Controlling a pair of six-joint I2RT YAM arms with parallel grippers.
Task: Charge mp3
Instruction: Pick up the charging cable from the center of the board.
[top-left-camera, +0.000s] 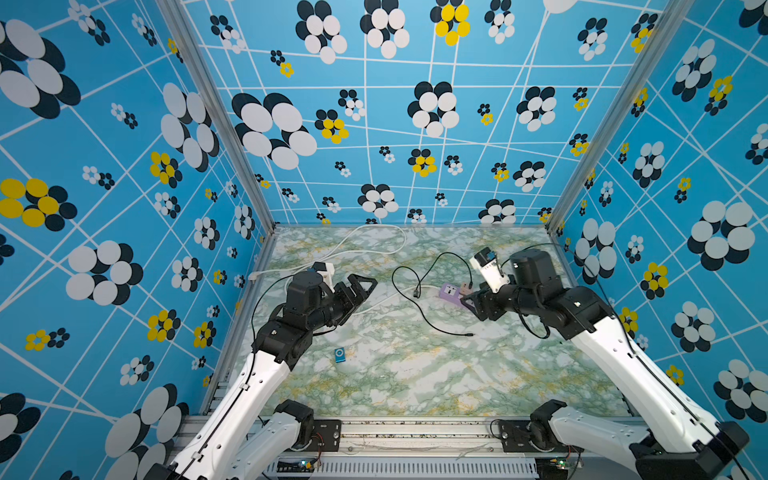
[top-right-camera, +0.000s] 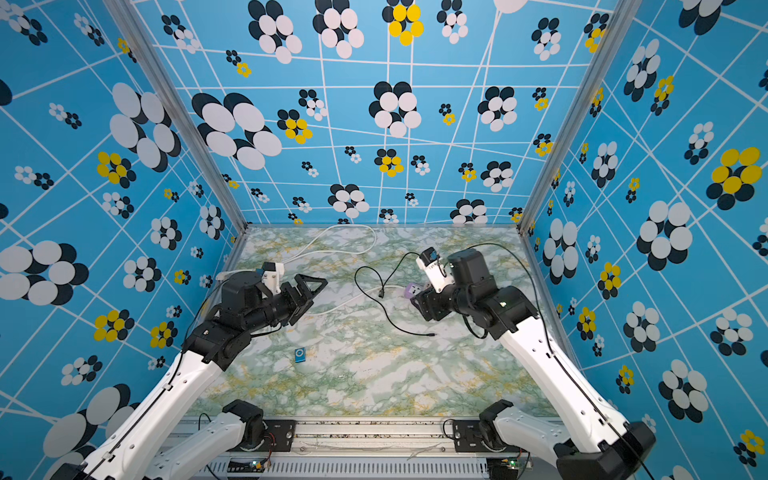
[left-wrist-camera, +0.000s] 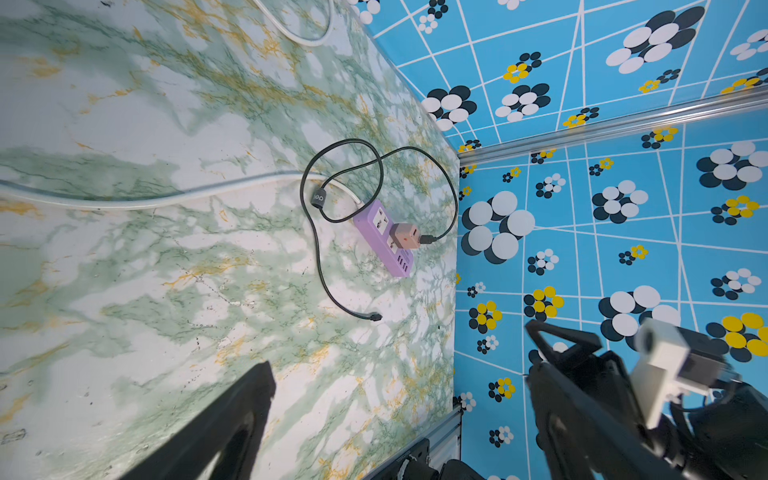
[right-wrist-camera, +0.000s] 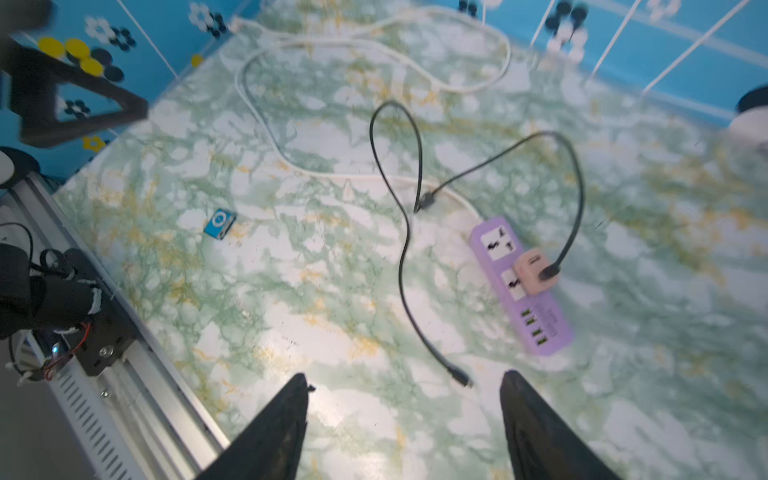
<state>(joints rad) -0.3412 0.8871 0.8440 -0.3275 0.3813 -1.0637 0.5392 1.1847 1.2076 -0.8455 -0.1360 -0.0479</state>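
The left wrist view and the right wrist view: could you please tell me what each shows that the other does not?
Only the left wrist view shows a blurred white camera block with a round lens. Only the right wrist view shows the small flat blue mp3. Both show the lilac power strip, the pink cube charger plugged into it, and the loose black cable on the marbled table.

You have the mp3 (top-left-camera: 340, 354) lying flat on the table (top-left-camera: 415, 374), near the left arm and untouched. The left gripper (top-left-camera: 369, 292) hangs spread wide, well apart from it. The right gripper (top-left-camera: 471, 301) hangs high above the strip (top-left-camera: 451, 291). The cable (top-left-camera: 449, 332) has one end lying loose.
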